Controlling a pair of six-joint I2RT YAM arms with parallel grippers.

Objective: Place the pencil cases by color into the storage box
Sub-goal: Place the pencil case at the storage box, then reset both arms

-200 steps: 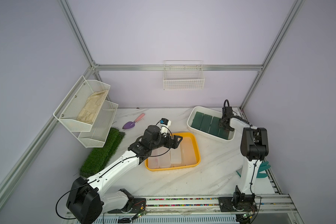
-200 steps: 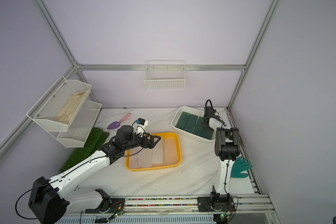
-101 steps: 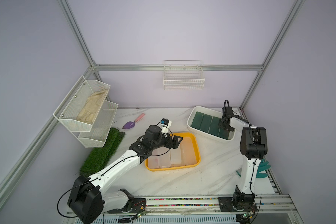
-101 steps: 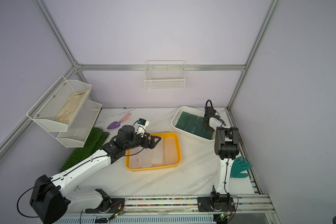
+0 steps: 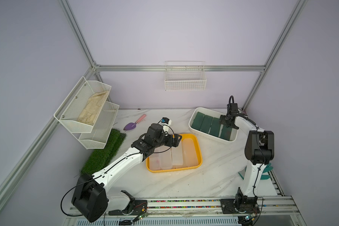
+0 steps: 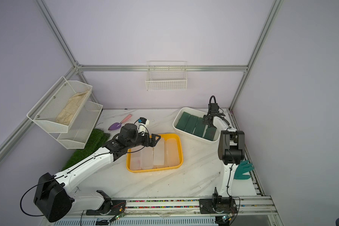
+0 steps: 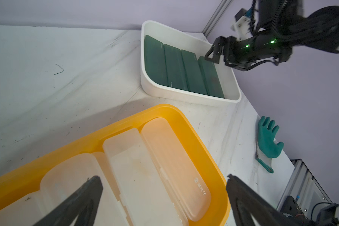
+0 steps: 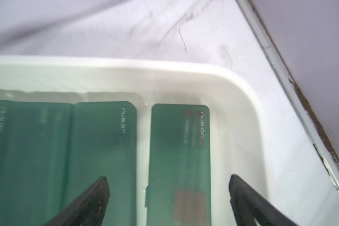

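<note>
We log the right gripper (image 8: 168, 178) with jaws apart on either side of the last green case (image 8: 179, 156), clear of it. Four green cases (image 7: 174, 68) lie flat in the white box (image 7: 184, 95), their near ends cut off in the wrist view. The left gripper (image 7: 162, 178), jaws apart, hangs over the clear cases (image 7: 137, 166) in the yellow tray (image 7: 192, 140); its arm hides some ends in both top views.

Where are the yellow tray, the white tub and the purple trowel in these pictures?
yellow tray (image 7: 196, 142), left wrist view, on its bare side wall.
white tub (image 7: 184, 95), left wrist view, on its outer wall.
purple trowel (image 5: 129, 126), a top view, on its blade.
</note>
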